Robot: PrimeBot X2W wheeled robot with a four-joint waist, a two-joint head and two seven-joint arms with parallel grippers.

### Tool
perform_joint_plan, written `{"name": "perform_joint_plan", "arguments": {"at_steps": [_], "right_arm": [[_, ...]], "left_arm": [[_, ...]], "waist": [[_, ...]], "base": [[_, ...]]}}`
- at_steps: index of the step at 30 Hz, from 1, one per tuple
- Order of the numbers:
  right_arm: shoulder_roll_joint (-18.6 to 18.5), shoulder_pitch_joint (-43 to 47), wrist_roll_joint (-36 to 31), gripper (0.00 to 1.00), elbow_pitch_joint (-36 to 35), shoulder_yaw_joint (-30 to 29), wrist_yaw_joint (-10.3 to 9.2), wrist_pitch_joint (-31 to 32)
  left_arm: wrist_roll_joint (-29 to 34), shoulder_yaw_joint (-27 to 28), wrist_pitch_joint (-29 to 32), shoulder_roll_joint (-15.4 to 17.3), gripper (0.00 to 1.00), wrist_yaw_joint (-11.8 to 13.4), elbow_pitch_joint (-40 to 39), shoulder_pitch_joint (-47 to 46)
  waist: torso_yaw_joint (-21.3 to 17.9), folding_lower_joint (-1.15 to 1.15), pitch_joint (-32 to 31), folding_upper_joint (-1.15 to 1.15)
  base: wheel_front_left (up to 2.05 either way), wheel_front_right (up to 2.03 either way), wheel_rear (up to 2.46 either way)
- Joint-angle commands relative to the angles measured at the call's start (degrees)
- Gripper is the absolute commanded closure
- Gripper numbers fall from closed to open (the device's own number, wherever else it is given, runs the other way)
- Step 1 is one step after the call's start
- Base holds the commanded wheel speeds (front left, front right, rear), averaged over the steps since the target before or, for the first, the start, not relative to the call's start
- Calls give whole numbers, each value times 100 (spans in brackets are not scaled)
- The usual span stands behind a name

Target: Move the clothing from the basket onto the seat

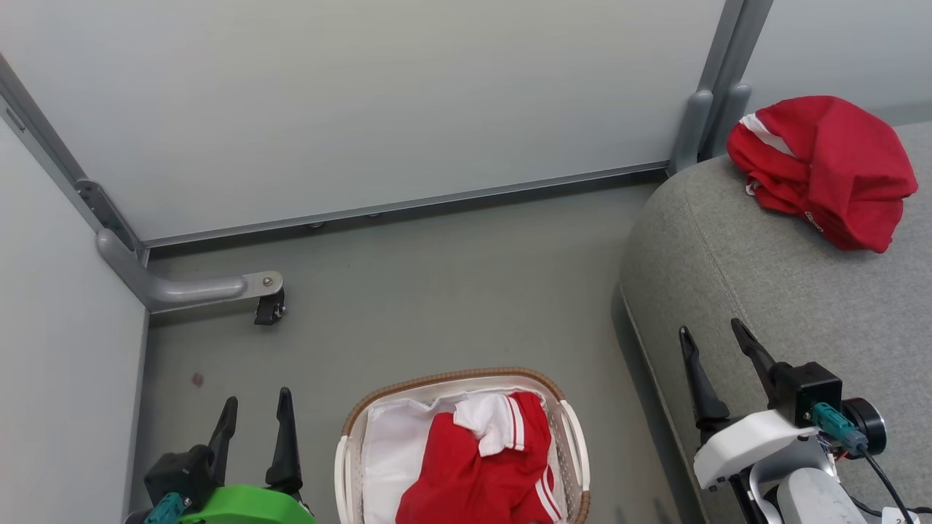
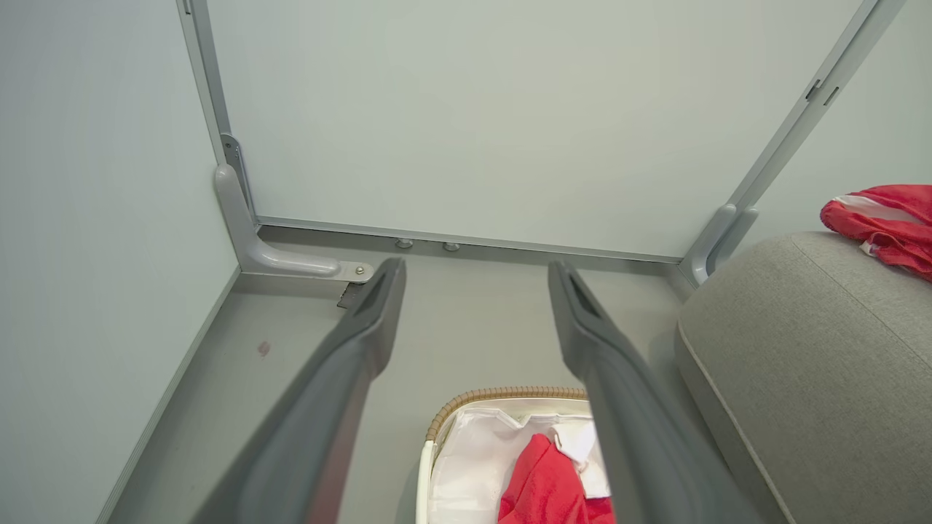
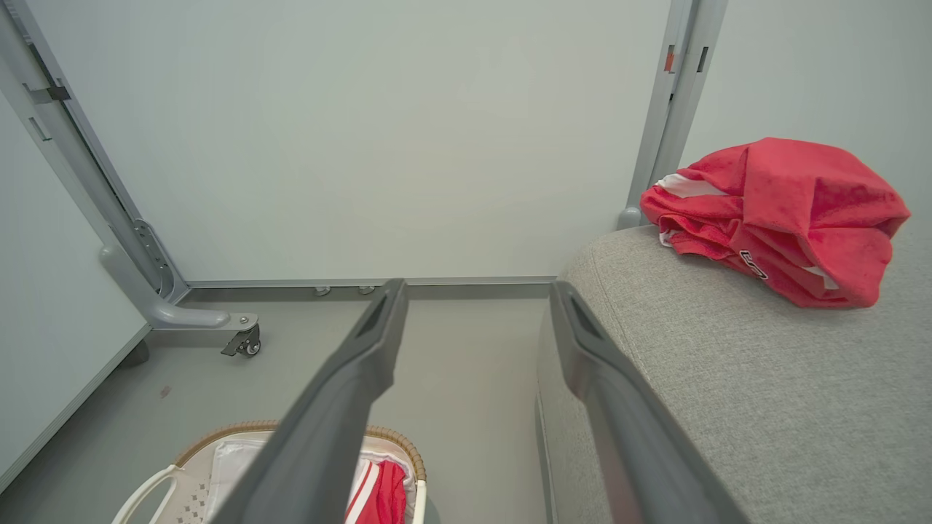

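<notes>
The white lattice basket (image 1: 571, 437) with a brown woven rim stands on the floor at the bottom centre. Red clothing (image 1: 466, 473) with white stripes lies inside it on a white liner. Another red piece of clothing (image 1: 830, 167) lies crumpled on the grey seat (image 1: 764, 276) at the right. My left gripper (image 1: 256, 409) is open and empty, left of the basket. My right gripper (image 1: 712, 333) is open and empty over the seat's front edge. The left wrist view faces the back panel, with part of the basket (image 2: 466, 404) and the clothing (image 2: 542, 480) in it at the bottom edge; the right wrist view faces the seat (image 3: 728, 378) with the clothing (image 3: 786, 211) on it.
Pale partition panels close off the back and left. A grey panel foot (image 1: 189, 287) with a black castor sticks out onto the floor at the left. A grey post (image 1: 699, 124) stands behind the seat's corner. Bare grey floor lies between basket and wall.
</notes>
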Motion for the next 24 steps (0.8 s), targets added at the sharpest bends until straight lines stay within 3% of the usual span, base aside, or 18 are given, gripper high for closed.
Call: {"name": "perform_joint_plan", "arguments": {"at_steps": [1,15,24], "right_arm": [[-16,53,33,0,-8,-4,-8,-2],[-16,-34,64,0,-9,35,-8,-2],[-16,-354,67,0,-121,10,-8,-2]], "left_arm": [[-48,9,5,4,0,20,-21,33],[-1,-17,5,5,0,10,12,-82],[188,-276,5,6,0,-42,129,-449]], "waist": [[0,0,0,0],[3,0,105,0],[-134,0,692,0]], "base": [[0,0,0],[0,0,0],[0,0,0]]}}
